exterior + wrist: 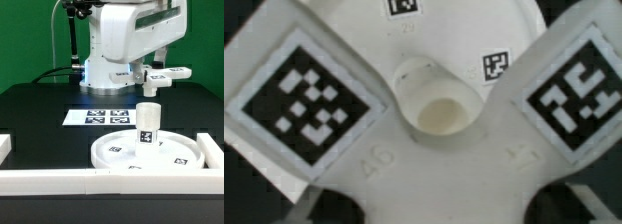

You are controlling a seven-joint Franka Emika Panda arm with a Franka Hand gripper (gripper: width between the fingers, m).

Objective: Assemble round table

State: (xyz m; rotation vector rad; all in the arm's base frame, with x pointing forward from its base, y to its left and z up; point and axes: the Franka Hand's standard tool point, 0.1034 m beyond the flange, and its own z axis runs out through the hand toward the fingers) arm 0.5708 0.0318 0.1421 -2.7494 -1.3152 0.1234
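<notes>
While the cylinder leg [148,122] is standing upright on the large disc [186,156], which is lying just inside the white border bars [50,180], the gripper [147,76] is holding the cross-shaped piece [172,72] clamped in the air behind them, above the black table [30,108] near the marker board [100,117].

We note bright, even overhead light in the exterior view. The white disc [160,155] is close to washing out, and the dark surface [40,110] carries a dull sheen. Frame small, detail soft. In the wrist view the cross-shaped piece [438,170] sits close and blurred, with tag edges smeared and the cylinder leg's top shaded beyond it.
</notes>
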